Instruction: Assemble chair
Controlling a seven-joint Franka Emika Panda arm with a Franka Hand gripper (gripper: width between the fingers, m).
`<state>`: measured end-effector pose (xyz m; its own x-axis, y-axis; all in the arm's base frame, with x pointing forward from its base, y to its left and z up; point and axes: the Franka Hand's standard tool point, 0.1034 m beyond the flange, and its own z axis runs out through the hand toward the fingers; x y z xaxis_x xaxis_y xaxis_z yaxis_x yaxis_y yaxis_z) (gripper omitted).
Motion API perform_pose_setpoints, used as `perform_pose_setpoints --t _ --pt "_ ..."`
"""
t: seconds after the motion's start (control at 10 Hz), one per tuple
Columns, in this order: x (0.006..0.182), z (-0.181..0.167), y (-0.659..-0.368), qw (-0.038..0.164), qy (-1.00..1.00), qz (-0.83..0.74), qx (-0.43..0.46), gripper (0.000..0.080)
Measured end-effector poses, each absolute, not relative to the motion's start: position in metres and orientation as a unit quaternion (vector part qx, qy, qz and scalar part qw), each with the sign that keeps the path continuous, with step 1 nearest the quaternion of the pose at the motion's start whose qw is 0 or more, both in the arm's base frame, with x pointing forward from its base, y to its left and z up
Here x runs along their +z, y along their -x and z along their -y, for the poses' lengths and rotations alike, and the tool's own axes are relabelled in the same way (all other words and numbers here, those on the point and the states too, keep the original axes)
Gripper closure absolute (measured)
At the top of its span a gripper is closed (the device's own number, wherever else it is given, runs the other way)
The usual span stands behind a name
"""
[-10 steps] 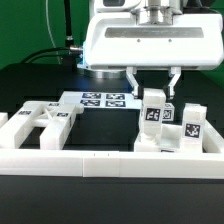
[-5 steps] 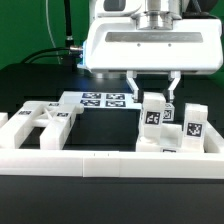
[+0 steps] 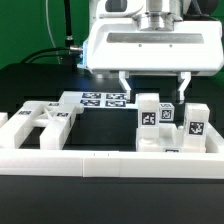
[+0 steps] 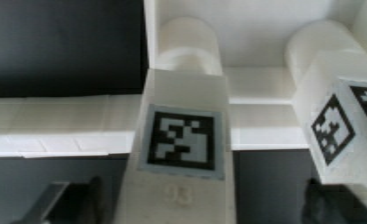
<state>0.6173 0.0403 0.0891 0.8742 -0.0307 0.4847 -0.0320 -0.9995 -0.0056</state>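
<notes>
The hand (image 3: pixel 154 86) hangs open at centre right of the exterior view. Its fingers (image 3: pixel 124 82) are spread wide, clear of the upright chair post (image 3: pixel 148 116) below. A second post (image 3: pixel 192 124) stands just beside it. A flat chair frame (image 3: pixel 40 120) lies at lower left.

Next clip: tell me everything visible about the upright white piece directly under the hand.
The upright piece is matte white plastic, a slim block with one black-and-white square tag on its face; one end looks rounded in the wrist view. It stands roughly vertical among other white parts at the exterior view's right, behind the border wall. A similar tagged piece stands close beside it; contact is unclear. The hand hangs open above it, a finger on each side, neither visibly touching. Its base is hidden.
</notes>
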Motion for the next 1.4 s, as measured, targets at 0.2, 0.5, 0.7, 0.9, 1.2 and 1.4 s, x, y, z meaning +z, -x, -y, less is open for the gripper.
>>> perform_pose_setpoints --t 0.2,0.5,0.7,0.9,1.2,1.4 --pt "0.093 -0.039 -0.619 0.001 -0.968 0.014 0.250 0.0169" --pt "0.105 -0.028 -0.625 0.005 -0.971 0.000 0.239 0.0151" --pt "0.113 -0.016 -0.634 0.009 -0.974 -0.018 0.227 0.0150" --pt "0.112 -0.018 -0.633 0.008 -0.974 -0.019 0.226 0.0150" --pt "0.106 -0.017 -0.629 -0.001 -0.984 -0.018 0.176 0.0150" --pt "0.107 -0.022 -0.631 -0.018 -0.995 -0.015 0.102 0.0150"
